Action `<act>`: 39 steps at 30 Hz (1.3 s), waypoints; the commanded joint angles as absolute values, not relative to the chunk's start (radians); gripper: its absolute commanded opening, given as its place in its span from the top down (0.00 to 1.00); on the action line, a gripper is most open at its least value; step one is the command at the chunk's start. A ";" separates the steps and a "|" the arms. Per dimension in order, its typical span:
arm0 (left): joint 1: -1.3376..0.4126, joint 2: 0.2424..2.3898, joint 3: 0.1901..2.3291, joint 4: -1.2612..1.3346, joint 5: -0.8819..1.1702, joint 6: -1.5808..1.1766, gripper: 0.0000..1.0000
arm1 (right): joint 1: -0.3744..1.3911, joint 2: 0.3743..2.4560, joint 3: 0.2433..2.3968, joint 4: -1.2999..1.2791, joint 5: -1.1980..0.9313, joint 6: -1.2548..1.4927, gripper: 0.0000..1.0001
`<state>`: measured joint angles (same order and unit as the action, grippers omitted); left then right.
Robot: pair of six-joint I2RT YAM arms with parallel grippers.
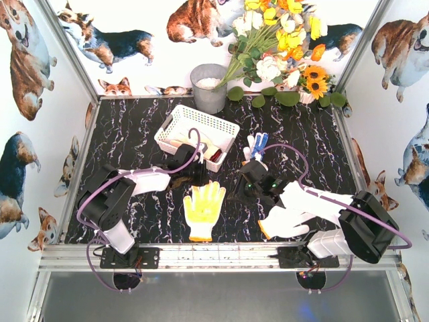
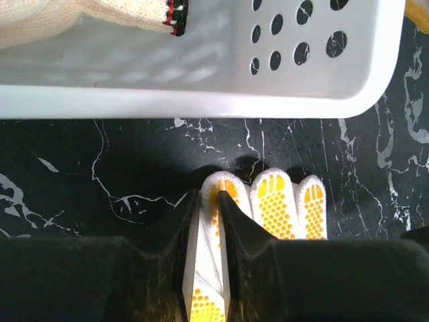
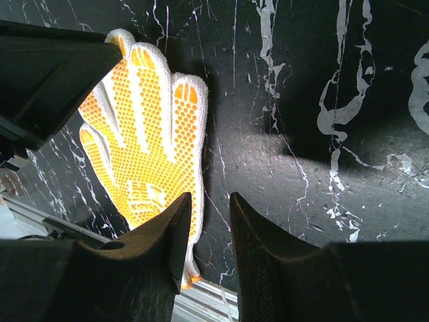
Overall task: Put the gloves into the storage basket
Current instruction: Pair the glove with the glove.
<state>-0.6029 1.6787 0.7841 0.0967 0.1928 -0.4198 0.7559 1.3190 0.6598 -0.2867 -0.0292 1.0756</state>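
I see yellow-dotted glove (image 1: 203, 209) flat on black marble table (image 1: 134, 134), dotted side up, fingers pointing to far side. Left gripper (image 1: 200, 177) over its fingertips; can't read jaws from here. White lattice basket (image 1: 175, 121) just beyond, cream glove (image 1: 182, 142) inside. Right gripper (image 1: 241, 188) low, just right of yellow-dotted glove. White-blue glove (image 1: 257, 145) right of basket. White glove with orange cuff (image 1: 280, 225) partly under right arm. Grey bucket (image 1: 209, 87), flowers (image 1: 281, 40) at back.
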 commanded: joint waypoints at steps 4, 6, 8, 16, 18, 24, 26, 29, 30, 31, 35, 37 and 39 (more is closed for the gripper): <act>-0.610 1.662 0.790 0.106 0.150 -0.406 0.96 | 0.749 1.285 0.655 -0.252 -0.017 1.080 0.68; -0.611 1.632 0.779 0.112 0.136 -0.409 0.98 | 0.749 1.283 0.655 -0.253 -0.017 1.081 0.68; -0.610 1.599 0.771 0.116 0.123 -0.411 1.00 | 0.749 1.284 0.655 -0.251 -0.019 1.081 0.68; -0.608 1.547 0.764 0.094 0.088 -0.412 1.00 | 0.749 1.317 0.672 -0.223 -0.048 1.081 0.68; -0.606 1.554 0.764 0.091 0.085 -0.413 1.00 | 0.749 1.332 0.681 -0.216 -0.058 1.079 0.68; -0.603 1.575 0.712 0.104 0.085 -0.437 1.00 | 0.749 1.369 0.693 -0.196 -0.093 1.077 0.68; -0.603 1.579 0.705 0.111 0.080 -0.444 1.00 | 0.749 1.377 0.696 -0.193 -0.098 1.075 0.68; -0.601 1.587 0.700 0.115 0.068 -0.452 1.00 | 0.749 1.387 0.704 -0.190 -0.106 1.069 0.68; -0.600 1.589 0.698 0.117 0.063 -0.455 1.00 | 0.750 1.391 0.707 -0.190 -0.109 1.067 0.68; -0.600 1.589 0.698 0.119 0.058 -0.455 1.00 | 0.751 1.395 0.711 -0.189 -0.111 1.066 0.68; -0.594 1.596 0.707 0.123 0.036 -0.463 1.00 | 0.761 1.405 0.722 -0.187 -0.114 1.067 0.68; -0.590 1.605 0.720 0.130 0.036 -0.462 1.00 | 0.771 1.405 0.722 -0.185 -0.112 1.073 0.68; -0.588 1.623 0.734 0.141 0.039 -0.453 0.95 | 0.784 1.409 0.724 -0.183 -0.114 1.082 0.67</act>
<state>-0.5976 1.5894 0.7101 0.0994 0.0586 -0.4534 0.7597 1.4075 0.6800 -0.2371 -0.1116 1.0756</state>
